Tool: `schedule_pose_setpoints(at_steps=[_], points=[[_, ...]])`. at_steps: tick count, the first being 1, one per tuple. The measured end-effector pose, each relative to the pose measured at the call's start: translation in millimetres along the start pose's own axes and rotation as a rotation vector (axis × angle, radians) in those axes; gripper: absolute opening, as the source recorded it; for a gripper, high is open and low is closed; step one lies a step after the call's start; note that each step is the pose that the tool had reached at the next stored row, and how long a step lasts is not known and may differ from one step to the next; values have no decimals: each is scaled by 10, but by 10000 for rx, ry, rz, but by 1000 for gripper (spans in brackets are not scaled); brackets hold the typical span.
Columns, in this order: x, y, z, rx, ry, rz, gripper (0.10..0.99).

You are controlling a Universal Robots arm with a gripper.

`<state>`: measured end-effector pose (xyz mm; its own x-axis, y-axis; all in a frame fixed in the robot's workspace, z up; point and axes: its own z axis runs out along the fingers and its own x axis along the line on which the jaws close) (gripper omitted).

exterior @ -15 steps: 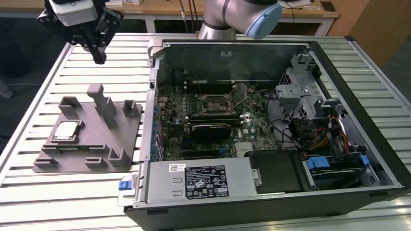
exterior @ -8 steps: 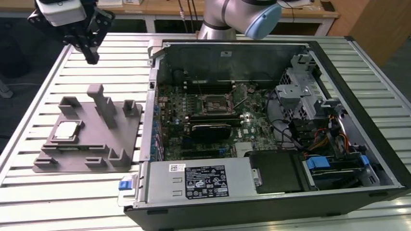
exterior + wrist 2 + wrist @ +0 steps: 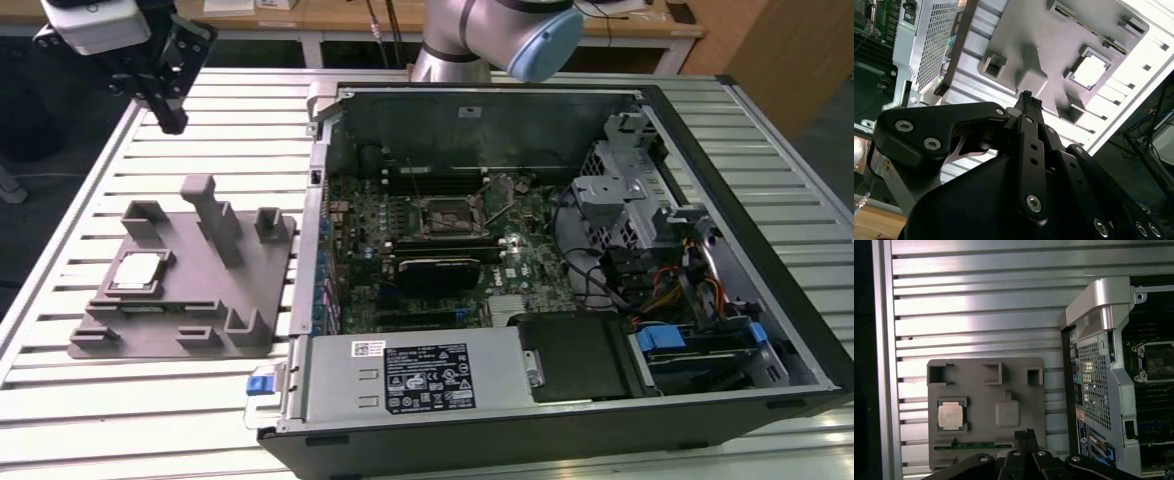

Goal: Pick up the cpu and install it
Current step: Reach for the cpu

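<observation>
1. The cpu (image 3: 138,272) lies flat, silver top up, in a square recess of the grey tray (image 3: 200,305). The tray sits on the slatted table (image 3: 120,400), near the table's edge at the exterior view's left and just beside the open computer case (image 3: 400,375).
2. The gripper (image 3: 171,122) hangs high over the grey tray at the exterior view's left, well apart from the chip. Its fingers are pressed together with nothing between them.
3. The chip looks like a thin, stiff plate, so it is probably very light. Weight should not matter, but any tilt would.
4. The metal top looks smooth, so pads closing on it could slide. The thin tan-green rim and the hidden underside are likely the fragile parts.
5. The best hold is probably on two opposite side edges, with the chip kept level and only modest squeeze.
6. In the first wrist view the recess hugs the cpu (image 3: 950,416) closely. I cannot tell whether every side leaves room for fingers.
</observation>
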<state>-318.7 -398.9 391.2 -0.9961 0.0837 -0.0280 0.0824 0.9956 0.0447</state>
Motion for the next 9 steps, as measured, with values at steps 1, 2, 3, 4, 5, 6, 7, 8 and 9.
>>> schedule_pose_setpoints(at_steps=[1, 2, 3, 4, 5, 6, 7, 8, 9], points=[[20, -2, 0, 1, 1, 1, 106], [40, -3, 0, 1, 1, 2, 106], [60, -5, 1, 1, 0, 3, 106], [82, -7, 3, 1, 0, 5, 106], [103, -9, 4, 1, 0, 6, 106], [122, -11, 7, 0, 0, 6, 106], [142, -13, 9, 1, 0, 7, 106], [161, -14, 11, 0, 0, 8, 106], [181, -16, 13, 1, 0, 10, 106]])
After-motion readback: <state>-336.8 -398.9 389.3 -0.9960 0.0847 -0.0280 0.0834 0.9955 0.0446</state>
